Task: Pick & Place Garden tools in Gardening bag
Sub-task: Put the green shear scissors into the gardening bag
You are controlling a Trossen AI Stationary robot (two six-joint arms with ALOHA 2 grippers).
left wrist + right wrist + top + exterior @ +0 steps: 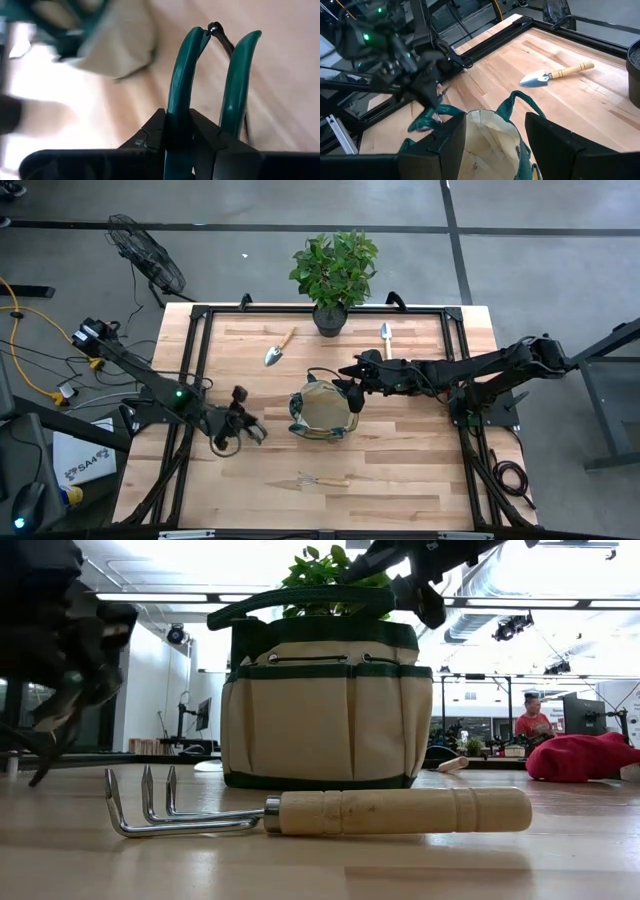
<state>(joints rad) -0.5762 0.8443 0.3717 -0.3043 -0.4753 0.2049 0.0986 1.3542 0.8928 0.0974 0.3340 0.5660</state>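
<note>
**Left gripper gripped the shears beside the bag; right gripper hung open over the rim**

You had the wooden table framed in black rails, with the potted plant standing at its 12 o'clock edge. The gardening bag sat upright near the table's middle, tan with dark green trim, its mouth open and its green loop handles arched above it in the low view.

Your right arm reached in from 3 o'clock. Its right gripper hovered just above the bag's rim at the 2 o'clock side, fingers partly open and holding nothing, the bag's open mouth showing between them in the right wrist view.

Your left arm came in from 9 o'clock. The left gripper sat just beside the bag on its 9 o'clock side, not touching it, pinching the green-handled pruning shears by the handles, which stuck out past the fingers.

Around the bag, one trowel lay at 11 o'clock and a second trowel at 1 o'clock, both near the plant. The hand fork lay flat at 6 o'clock, well apart from the bag, tines pointing toward 9 o'clock. A red soft bundle showed in the low view, to the right of the bag in the picture; the high view showed nothing red on the table.
</note>
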